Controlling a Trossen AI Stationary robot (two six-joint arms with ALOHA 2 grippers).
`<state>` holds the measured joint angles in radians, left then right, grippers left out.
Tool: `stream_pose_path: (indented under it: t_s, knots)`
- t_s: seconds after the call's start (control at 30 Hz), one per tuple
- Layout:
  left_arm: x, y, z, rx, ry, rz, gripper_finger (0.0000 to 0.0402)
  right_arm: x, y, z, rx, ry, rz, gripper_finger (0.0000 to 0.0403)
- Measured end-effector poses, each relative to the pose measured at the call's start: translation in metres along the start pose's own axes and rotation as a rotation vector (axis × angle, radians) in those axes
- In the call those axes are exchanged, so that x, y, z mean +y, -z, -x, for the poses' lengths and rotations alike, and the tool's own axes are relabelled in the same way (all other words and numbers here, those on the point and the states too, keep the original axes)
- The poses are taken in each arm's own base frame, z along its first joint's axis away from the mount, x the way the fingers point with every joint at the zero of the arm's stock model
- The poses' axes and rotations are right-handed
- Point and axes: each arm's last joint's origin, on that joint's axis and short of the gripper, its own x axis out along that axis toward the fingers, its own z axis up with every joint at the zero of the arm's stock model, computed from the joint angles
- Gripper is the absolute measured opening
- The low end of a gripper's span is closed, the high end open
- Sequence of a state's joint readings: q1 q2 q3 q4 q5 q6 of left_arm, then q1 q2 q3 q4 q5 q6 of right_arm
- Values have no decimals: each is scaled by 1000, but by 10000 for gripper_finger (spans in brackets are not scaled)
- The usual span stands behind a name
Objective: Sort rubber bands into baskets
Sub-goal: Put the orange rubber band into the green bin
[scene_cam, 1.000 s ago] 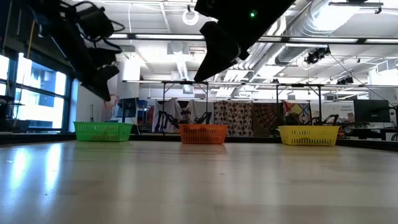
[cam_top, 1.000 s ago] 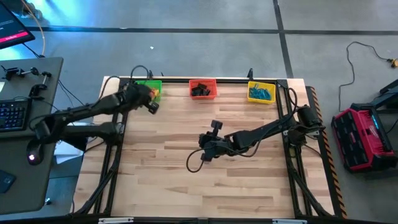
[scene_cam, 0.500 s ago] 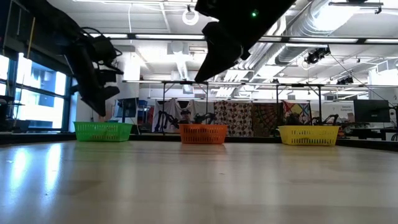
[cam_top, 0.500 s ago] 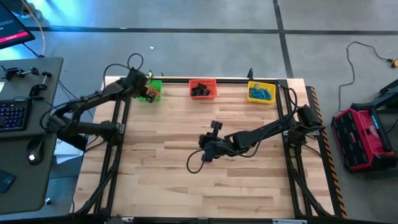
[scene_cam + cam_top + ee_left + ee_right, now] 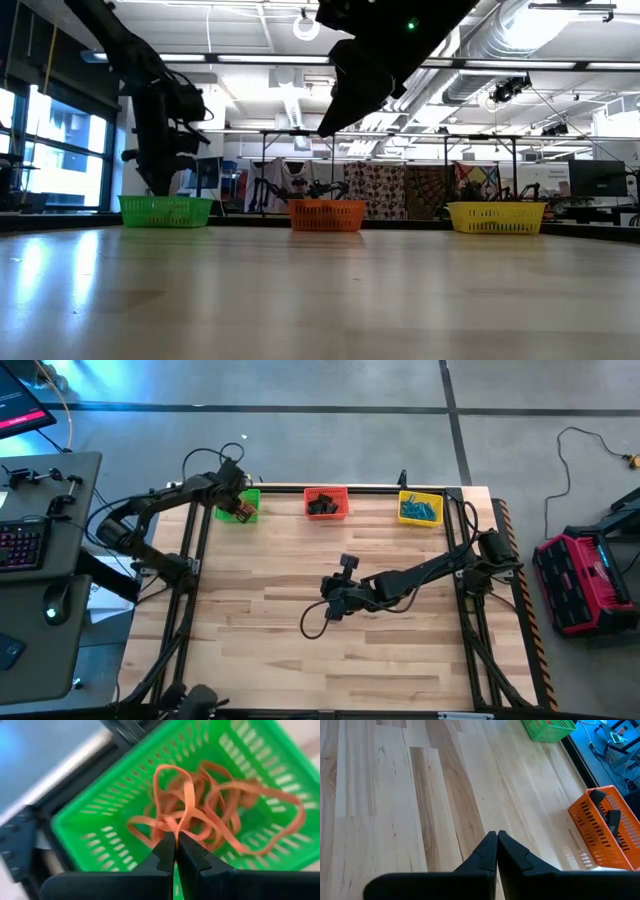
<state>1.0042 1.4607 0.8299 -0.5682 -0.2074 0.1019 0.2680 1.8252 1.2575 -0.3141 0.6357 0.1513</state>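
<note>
Wooden worktop (image 5: 260, 640) lay bare, and at its far left corner the left claw (image 5: 175, 851), pinched on an orange band (image 5: 187, 802), hung right over the green basket (image 5: 95, 827), while the right claw (image 5: 496, 851) waited shut mid-worktop.

The left dark six-joint arm reaches to the far left corner of the table, its wrist bent so that the left claw (image 5: 176, 851) points down, its two dark fingers (image 5: 165, 852) pressed together tip to tip. The right dark arm stretches from the right side toward the middle, elbow low, with a loop of cable hanging beside its wrist. The right claw (image 5: 497, 849) hangs above the boards with its two fingers closed against each other and nothing between them.
</note>
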Motion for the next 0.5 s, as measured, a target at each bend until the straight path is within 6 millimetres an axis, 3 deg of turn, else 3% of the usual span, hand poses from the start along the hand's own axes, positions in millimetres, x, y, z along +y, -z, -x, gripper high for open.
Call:
stream_pose_path:
  t_s: [0.27, 0.5]
  knots:
    - [-10, 2, -14, 80, 139, -135, 7, 0, 0, 0, 0, 0, -3, 0]
    - [-20, 0, 0, 20, 143, -194, 50, 0, 0, 0, 0, 0, 10, 0]
